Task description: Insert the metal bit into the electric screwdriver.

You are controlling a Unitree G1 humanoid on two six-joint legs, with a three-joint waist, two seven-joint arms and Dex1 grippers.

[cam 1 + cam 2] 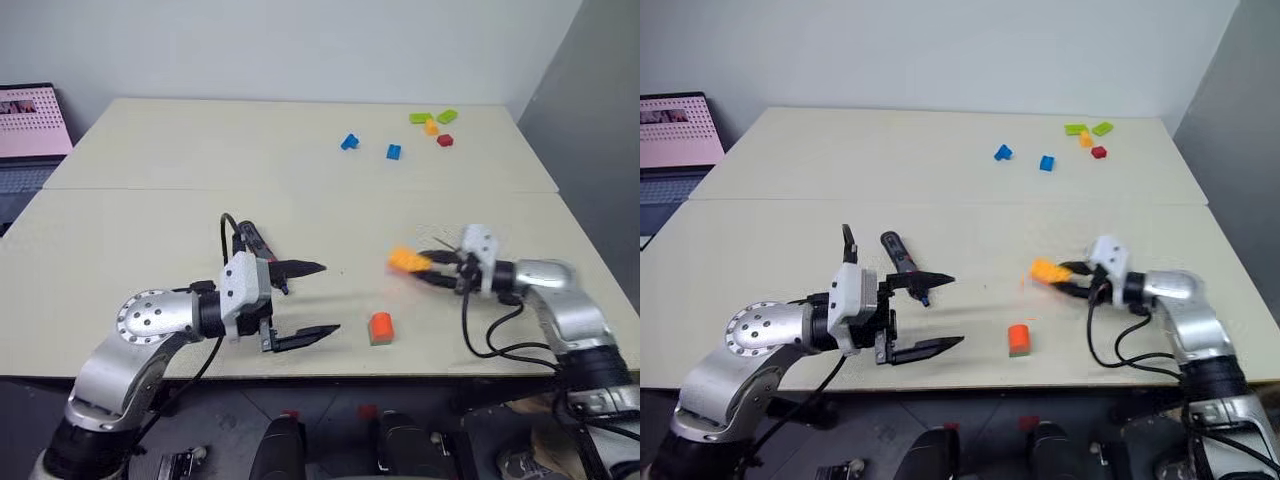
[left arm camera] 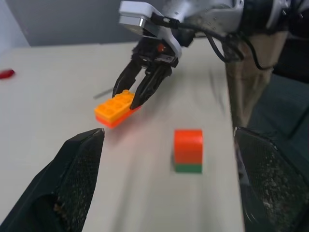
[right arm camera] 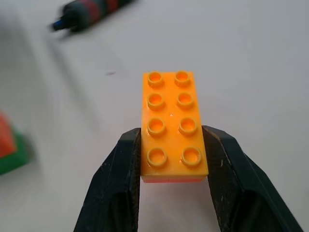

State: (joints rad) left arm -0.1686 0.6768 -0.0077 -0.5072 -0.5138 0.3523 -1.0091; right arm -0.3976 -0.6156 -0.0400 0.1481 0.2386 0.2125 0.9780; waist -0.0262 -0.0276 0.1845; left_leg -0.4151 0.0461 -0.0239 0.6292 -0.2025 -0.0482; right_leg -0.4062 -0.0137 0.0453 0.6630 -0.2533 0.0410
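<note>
The electric screwdriver (image 1: 898, 252), dark with a red band, lies on the table just behind my left gripper (image 1: 330, 297), whose upper finger crosses over its tip end. That gripper is open and holds nothing. A thin grey line that may be the metal bit (image 2: 104, 92) lies on the table right beside my right gripper (image 1: 425, 268). The right gripper is shut on an orange brick (image 3: 174, 121), with a finger pressed against each long side. The brick sticks out ahead of the fingers, towards the screwdriver (image 3: 91, 12).
An orange-on-green block (image 1: 380, 327) stands near the table's front edge (image 1: 330, 372), between the two grippers. Two blue bricks (image 1: 349, 141) and a cluster of green, orange and red bricks (image 1: 432, 122) lie at the far right. A laptop (image 1: 30, 120) sits off the table's far left.
</note>
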